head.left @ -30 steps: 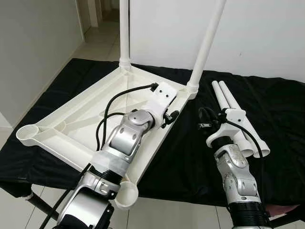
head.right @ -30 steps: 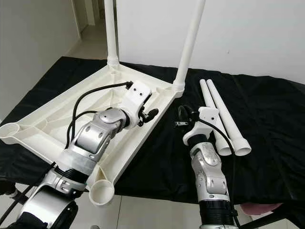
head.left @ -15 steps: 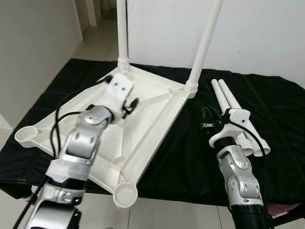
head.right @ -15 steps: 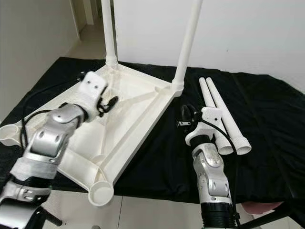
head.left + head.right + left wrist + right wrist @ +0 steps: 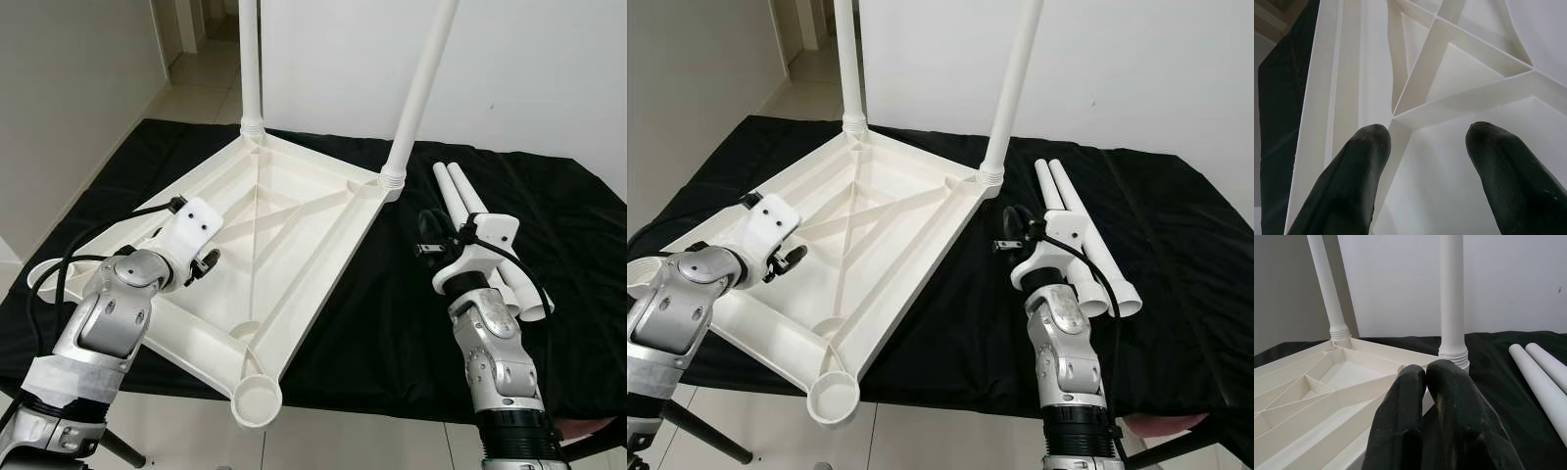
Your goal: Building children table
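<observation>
The left gripper (image 5: 1422,147), fingers spread wide over the upturned table top (image 5: 284,211), could jolt it and tip the two fitted legs (image 5: 419,93) at twelve o'clock, while the right gripper (image 5: 1425,377), pinched shut and empty, hovers by the two loose legs (image 5: 470,211) at three o'clock

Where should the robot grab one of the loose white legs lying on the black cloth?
Probably around the plain round shaft of the nearer loose leg, coming down from above with fingers across it. It lies flat beside its twin, and the flared end near the right gripper is wider. That gripper is shut and must open first.
</observation>
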Motion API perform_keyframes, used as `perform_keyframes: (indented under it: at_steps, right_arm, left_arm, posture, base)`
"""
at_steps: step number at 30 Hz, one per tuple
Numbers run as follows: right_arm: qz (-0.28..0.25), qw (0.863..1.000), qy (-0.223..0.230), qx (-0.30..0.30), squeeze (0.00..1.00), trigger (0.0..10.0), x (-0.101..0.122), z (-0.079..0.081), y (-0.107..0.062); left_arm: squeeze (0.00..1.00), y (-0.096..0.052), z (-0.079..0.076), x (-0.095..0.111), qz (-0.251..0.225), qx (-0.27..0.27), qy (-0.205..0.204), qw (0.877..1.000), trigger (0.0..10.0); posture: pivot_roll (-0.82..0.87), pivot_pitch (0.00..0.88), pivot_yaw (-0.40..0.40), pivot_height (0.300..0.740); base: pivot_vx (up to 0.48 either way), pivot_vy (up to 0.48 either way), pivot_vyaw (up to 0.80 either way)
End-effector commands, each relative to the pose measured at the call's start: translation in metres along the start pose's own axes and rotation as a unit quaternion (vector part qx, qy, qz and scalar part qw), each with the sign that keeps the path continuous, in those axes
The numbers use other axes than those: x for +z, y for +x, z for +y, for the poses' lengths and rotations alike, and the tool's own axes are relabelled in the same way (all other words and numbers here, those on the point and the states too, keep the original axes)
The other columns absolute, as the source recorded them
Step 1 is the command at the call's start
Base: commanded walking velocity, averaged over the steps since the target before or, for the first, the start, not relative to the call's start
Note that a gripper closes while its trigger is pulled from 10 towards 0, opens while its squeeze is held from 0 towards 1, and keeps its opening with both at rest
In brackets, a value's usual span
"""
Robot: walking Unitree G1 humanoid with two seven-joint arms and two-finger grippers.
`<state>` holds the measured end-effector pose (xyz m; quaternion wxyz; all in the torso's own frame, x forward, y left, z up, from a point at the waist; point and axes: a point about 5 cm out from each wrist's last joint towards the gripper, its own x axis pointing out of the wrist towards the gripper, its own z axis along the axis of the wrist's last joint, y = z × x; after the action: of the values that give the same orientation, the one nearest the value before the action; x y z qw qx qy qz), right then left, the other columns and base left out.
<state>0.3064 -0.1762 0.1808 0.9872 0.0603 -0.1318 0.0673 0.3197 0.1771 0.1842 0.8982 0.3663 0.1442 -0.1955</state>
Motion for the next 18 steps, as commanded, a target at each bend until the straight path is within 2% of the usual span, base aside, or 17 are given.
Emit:
perform_keyframes:
  at_steps: [1,4,6,9,14,18]
  right_arm:
    - [0.003,1.000,-0.001,-0.005,0.00,10.0,0.000,-0.004,0.002]
    - [0.002,1.000,-0.005,-0.004,0.00,10.0,0.002,-0.006,0.004]
    - [0.002,1.000,-0.005,-0.004,0.00,10.0,0.002,-0.006,0.004]
    - [-0.002,1.000,-0.008,-0.001,0.00,10.0,0.005,-0.008,0.007]
    - [-0.006,1.000,-0.010,-0.004,0.00,10.0,0.008,-0.010,0.008]
    - [-0.006,1.000,-0.011,-0.005,0.00,10.0,0.008,-0.011,0.007]
  left_arm:
    - [0.00,-0.001,-0.008,0.003,-0.008,-0.027,0.027,0.999,10.0]
    - [0.00,-0.001,-0.020,0.008,-0.020,-0.069,0.038,0.997,10.0]
    - [0.00,-0.001,-0.020,0.008,-0.020,-0.069,0.038,0.997,10.0]
    - [0.00,0.002,-0.043,0.013,-0.031,-0.121,0.060,0.990,10.0]
    - [0.00,0.005,-0.054,0.014,-0.031,-0.139,0.079,0.987,10.0]
    - [0.00,0.005,-0.056,0.014,-0.030,-0.142,0.078,0.986,10.0]
  posture:
    - [-0.01,0.000,-0.053,0.740]
    - [-0.01,0.000,-0.058,0.740]
    - [-0.01,0.000,-0.058,0.740]
    - [-0.02,0.000,-0.058,0.740]
    - [-0.03,0.000,-0.058,0.740]
    - [-0.03,0.000,-0.057,0.740]
  base:
    - [0.000,0.000,0.00]
    - [0.000,0.000,0.00]
    - [0.000,0.000,0.00]
    - [0.000,0.000,0.00]
    - [0.000,0.000,0.00]
    - [0.000,0.000,0.00]
